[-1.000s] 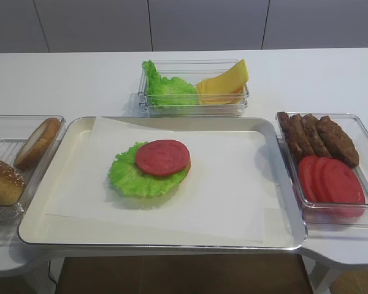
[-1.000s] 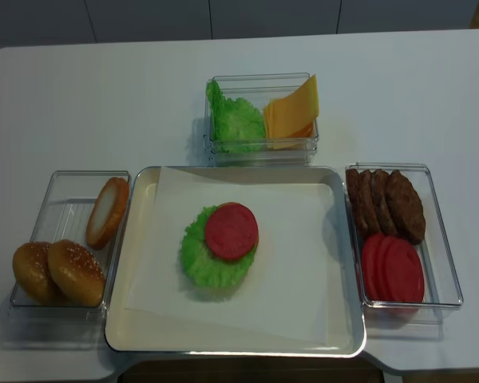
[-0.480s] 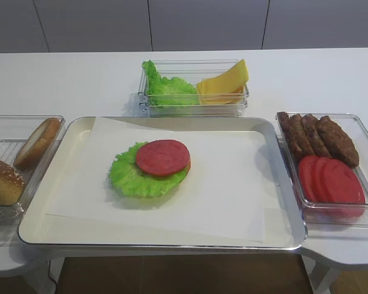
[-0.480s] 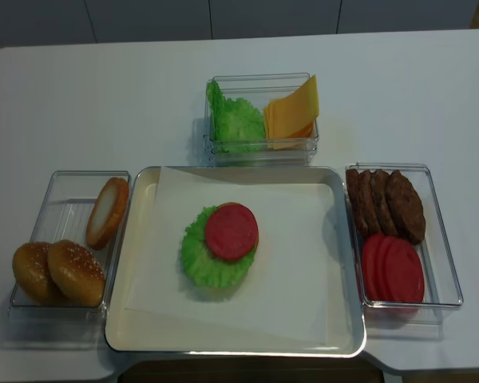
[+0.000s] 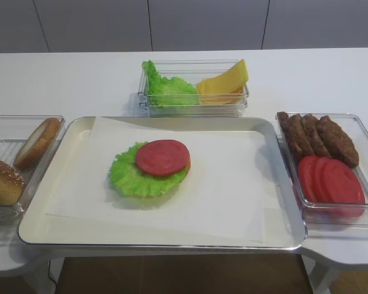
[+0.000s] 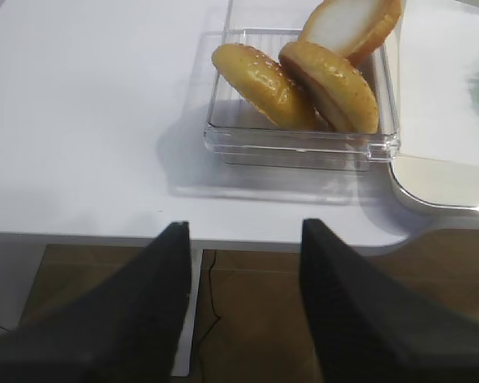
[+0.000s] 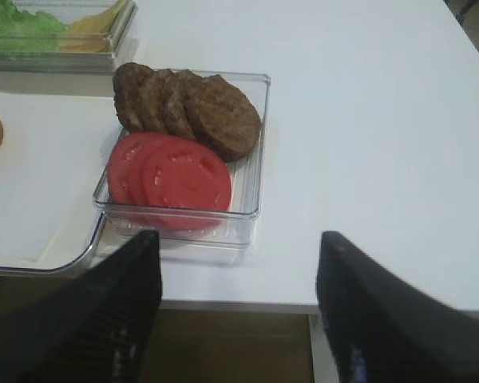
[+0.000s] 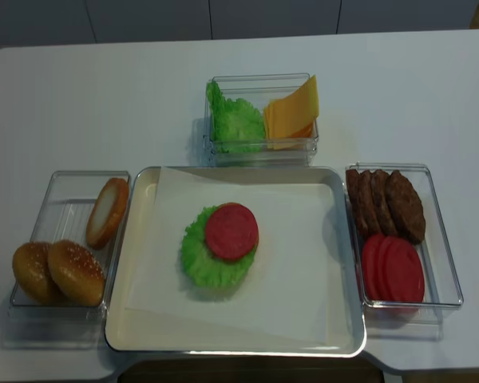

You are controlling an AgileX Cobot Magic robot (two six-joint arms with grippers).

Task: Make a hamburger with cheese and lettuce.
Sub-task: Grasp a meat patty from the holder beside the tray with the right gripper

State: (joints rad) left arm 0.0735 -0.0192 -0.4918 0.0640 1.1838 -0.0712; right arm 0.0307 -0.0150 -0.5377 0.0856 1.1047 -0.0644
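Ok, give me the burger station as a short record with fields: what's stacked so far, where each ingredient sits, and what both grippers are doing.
hamburger: on the paper-lined tray; bun base, lettuce leaf, tomato disc on top; no patty or cheese yet
cheese: far bin, right half, beside the spare lettuce
patties: right bin, far end
tomato slices: right bin, near end
buns: left bin
left gripper: open, empty, off the table edge
right gripper: open, empty, off the table edge

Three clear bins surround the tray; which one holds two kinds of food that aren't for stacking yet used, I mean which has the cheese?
The far bin behind the tray: cheese beside lettuce.
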